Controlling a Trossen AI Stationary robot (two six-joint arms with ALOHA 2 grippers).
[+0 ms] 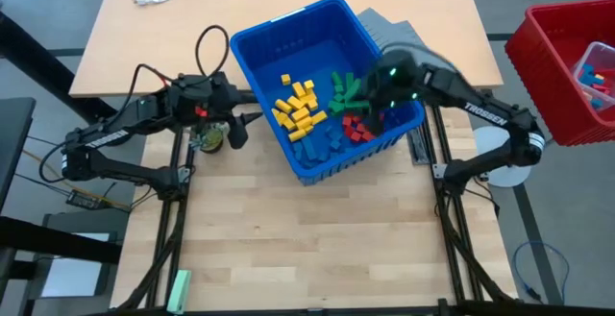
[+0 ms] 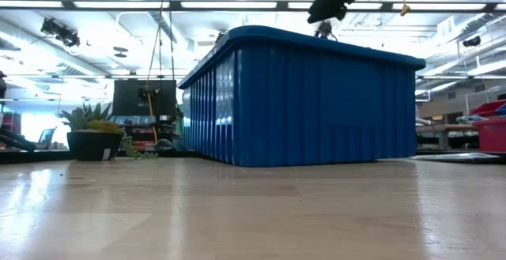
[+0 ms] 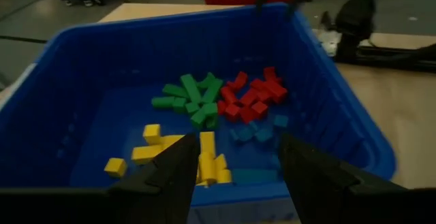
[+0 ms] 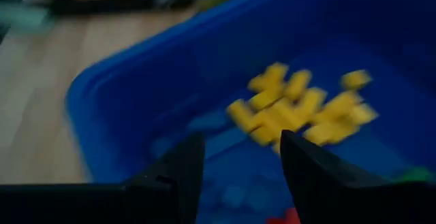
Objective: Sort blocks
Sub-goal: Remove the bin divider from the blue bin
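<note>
A blue bin (image 1: 252, 61) stands in the middle of the table. On its floor lie the blocks in colour groups: yellow (image 1: 296, 108), green (image 1: 341, 90), red (image 1: 357, 129) and blue (image 1: 322, 145). My left gripper (image 3: 235, 176) hovers open just outside the bin's left wall (image 1: 237, 126), raised and facing across the bin, with nothing between its fingers. My right gripper (image 4: 242, 173) is open above the bin's right part (image 1: 373, 103), over the green and red blocks, and blurred. It faces the yellow blocks (image 4: 300, 108) and holds nothing.
A red basket (image 1: 538, 42) with other pieces stands off the table's right edge. Grey ridged panels (image 1: 386, 30) lie behind the bin. A small potted plant (image 1: 209, 141) sits under my left arm. A pale green bar (image 1: 179, 292) lies near the front left. The near half shows bare wood.
</note>
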